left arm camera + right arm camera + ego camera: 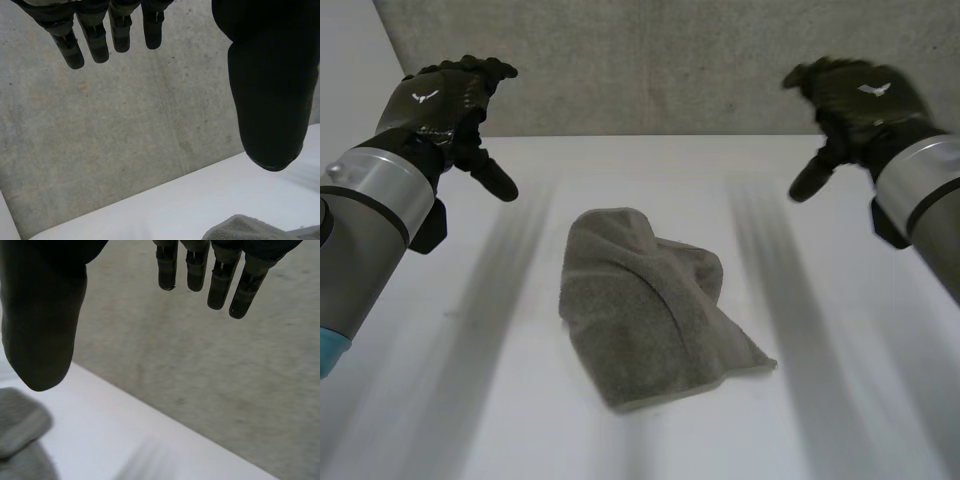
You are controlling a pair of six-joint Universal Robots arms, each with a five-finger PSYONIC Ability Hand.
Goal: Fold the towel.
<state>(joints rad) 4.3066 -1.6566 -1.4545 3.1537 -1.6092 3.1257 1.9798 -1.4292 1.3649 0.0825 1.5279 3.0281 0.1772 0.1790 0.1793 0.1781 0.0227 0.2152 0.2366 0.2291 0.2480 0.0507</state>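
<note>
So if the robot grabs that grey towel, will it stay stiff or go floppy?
Probably floppy: the towel lies crumpled in soft folds, so lifted by one spot it would likely droop. Its fuzzy surface likely isn't slippery. Pushed, it would probably bunch up on the table.

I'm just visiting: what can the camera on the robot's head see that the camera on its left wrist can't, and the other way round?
Head view: the whole grey towel, lying crumpled in the middle of the table, and the right hand held off to one side, touching nothing. Left wrist view: the palm side of the left hand, its fingers straight and apart from the thumb, holding nothing. Both: the left hand, some towel, the white table and the grey wall behind.
</note>
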